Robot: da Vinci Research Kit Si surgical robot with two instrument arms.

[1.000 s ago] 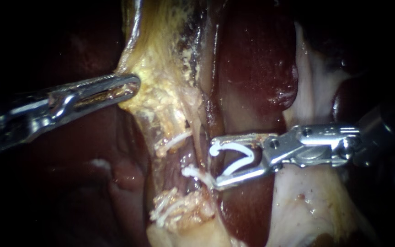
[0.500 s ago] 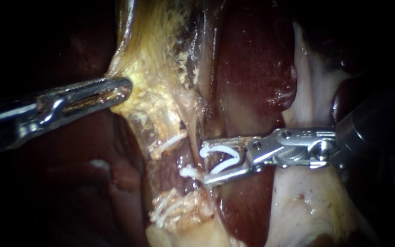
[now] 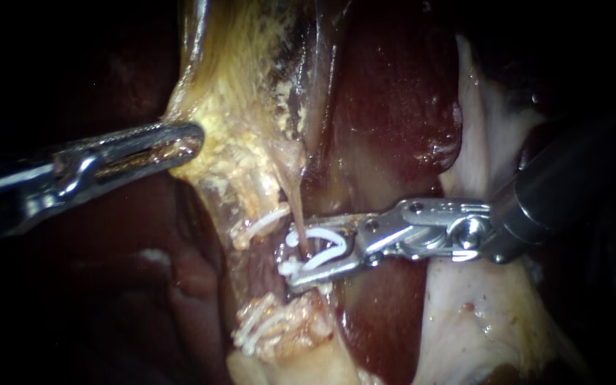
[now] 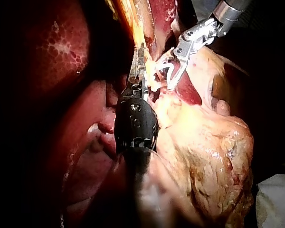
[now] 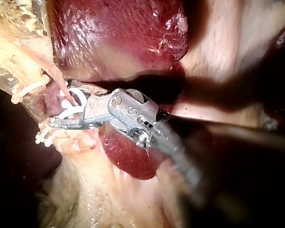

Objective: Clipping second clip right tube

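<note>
Two instruments in shot, both busy. Our left instrument (image 3: 183,139) has its jaws clamped on the edge of the yellowish tissue (image 3: 244,142), which looks taut toward that side. Our right instrument (image 3: 295,254) comes in from the right with its jaws standing apart. An unclosed white clip (image 3: 326,257) is seated between them, one leg against each jaw.

We take the right tube (image 3: 298,210) to be the thin tan strand running down from the yellowish tissue beside the liver (image 3: 393,107). It passes between the clip's legs, nearer the tips than the throat as far as we can tell. The right wrist view agrees: the strand is inside the open clip. A seated clip (image 3: 286,269) lies at the lower jaw tip, touching or just beside it, we cannot tell which. Another clip (image 3: 259,222) sits on tissue near the upper jaw tip.

Risks, our call:
- **Shallow bite:** closing with the tube this shallow could catch only part of it, or let it slide out past the tips.
- **Clip collision:** the lower jaw may land on the seated clip, so the two cross or the new one fails to lock.
- **Extra tissue:** the jaw tips lie against tissue behind, so some of it could get caught.
- **Tearing:** the strand is thin and under tension, so more pull from the left or a sideways nudge from the right could tear it.
</note>
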